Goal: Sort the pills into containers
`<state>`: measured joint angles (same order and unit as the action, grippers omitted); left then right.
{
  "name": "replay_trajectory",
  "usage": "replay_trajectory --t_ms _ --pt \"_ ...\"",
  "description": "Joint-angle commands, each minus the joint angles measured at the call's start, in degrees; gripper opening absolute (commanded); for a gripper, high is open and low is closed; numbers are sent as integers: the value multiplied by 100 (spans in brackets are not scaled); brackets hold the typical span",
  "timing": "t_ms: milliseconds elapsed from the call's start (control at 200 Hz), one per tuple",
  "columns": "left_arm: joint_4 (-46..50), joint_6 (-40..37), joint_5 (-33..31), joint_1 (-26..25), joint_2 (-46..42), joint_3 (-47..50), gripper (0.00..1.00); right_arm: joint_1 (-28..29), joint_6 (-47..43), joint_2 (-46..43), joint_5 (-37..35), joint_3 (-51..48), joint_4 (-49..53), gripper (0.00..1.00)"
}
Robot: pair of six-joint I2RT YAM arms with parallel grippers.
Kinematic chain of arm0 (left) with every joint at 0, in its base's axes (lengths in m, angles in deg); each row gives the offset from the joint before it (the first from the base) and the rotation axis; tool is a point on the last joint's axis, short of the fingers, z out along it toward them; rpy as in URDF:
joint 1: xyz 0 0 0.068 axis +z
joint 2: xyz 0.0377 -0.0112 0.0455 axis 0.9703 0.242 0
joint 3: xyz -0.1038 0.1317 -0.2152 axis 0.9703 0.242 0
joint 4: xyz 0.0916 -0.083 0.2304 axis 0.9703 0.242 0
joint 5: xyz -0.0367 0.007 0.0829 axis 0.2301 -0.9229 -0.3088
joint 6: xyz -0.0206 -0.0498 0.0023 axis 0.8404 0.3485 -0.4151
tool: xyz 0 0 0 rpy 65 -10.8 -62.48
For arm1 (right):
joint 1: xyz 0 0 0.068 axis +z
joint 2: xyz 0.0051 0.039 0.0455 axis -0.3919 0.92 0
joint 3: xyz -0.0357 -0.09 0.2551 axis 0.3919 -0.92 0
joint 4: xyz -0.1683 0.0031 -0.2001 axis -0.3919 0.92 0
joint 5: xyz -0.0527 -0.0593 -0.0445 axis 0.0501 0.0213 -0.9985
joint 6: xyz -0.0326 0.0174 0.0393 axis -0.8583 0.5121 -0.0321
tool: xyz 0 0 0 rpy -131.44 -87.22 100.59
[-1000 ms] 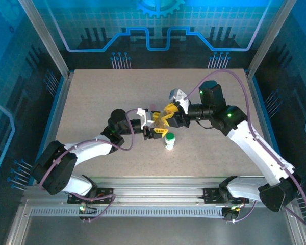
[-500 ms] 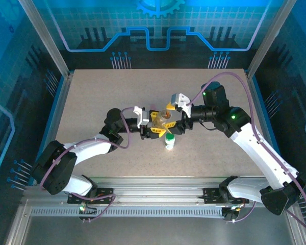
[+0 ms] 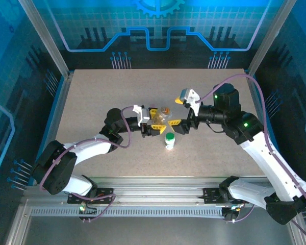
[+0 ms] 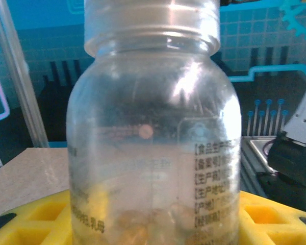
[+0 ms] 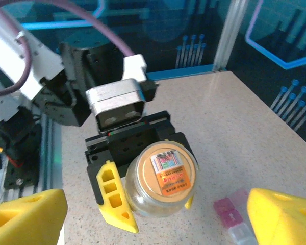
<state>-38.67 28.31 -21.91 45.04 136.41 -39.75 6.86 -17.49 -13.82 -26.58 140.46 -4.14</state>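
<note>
Just beyond the white bottle (image 3: 169, 140), the left gripper (image 3: 160, 122) clamps the amber vial (image 3: 164, 113) between its yellow fingers (image 5: 115, 201). Farther right of the bottle, the right gripper (image 3: 185, 118) gapes wide, holding nothing. Should that lone grip slip, the vial could fall and topple the bottle.

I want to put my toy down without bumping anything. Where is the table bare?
Bare: the far half of the table, along the back wall, and the near patch between the white bottle and the right arm. Crowded: the middle, where the left end effector holds the vial and the right end effector hangs open beside it, beyond the bottle.
</note>
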Motion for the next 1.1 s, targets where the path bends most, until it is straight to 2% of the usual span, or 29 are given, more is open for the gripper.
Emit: replay_trajectory --t_ms 0,75,160,285,540,1096 --pt "7 -289 -912 33 3 -72 0 31 1419 8 -1000 270 -467 87" --pt "-1 -372 -1408 16 11 -22 0 201 2309 151 -1847 379 -585 81" --pt "54 -500 -1916 -35 -4 -10 0 401 3003 353 -2636 510 -548 80" --pt "179 -661 -2521 -147 -8 -5 0 525 3747 681 -3196 680 -489 78" --pt "154 -833 -3290 -375 83 51 0 844 3960 1204 -3589 906 -761 79" --pt "205 -895 -3446 -468 104 34 0 1001 3859 2016 -3442 1259 -484 78"
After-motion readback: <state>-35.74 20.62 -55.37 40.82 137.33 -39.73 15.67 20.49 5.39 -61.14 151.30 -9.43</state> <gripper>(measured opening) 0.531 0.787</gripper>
